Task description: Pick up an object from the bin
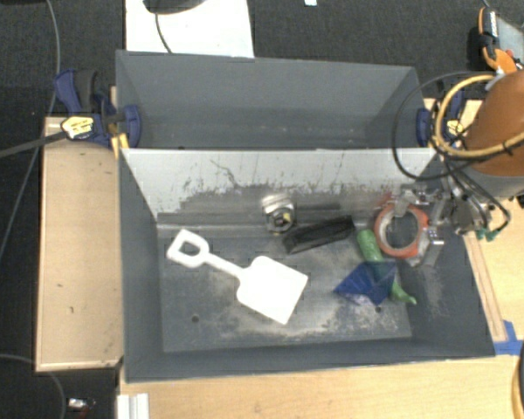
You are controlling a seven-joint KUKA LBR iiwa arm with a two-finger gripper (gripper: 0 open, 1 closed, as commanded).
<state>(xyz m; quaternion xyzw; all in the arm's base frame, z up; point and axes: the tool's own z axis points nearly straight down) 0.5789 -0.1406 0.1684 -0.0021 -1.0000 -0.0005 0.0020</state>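
**Grey bin, gripper low at its right end**

Grey sheet metal forms the bin (140,260): four sloping walls run down to a flat floor. The floor is scuffed and dusted pale, and the back wall carries fine scratches and dark speckles.

The gripper (419,230) is down inside the bin at the right end of the floor, close to the right wall. Its metal parts are bright. Above it, outside the bin's right rim, are the arm's rounded orange cover (511,120) and looping yellow and black cables (454,116). It sits right against a red-orange ring (386,243), a thick hoop with a dark hollow middle that lies at the right end of the floor. Whether the gripper is open or closed cannot be told, nor whether it has hold of the ring.

Just left of the ring, touching it, is a green lump (368,243), smooth and rounded. Below both lies a blue wad (364,284), crumpled and angular, with a small green tip at its lower right.

A black bar (319,234), flat, matt and oblong, lies slanted near the back wall. A shiny round metal knob (278,209) is just beside its left end.

Well apart, on the left half of the floor, lies a white plastic shovel (271,291). Its broad square blade points toward the middle, and its looped handle toward the left wall.
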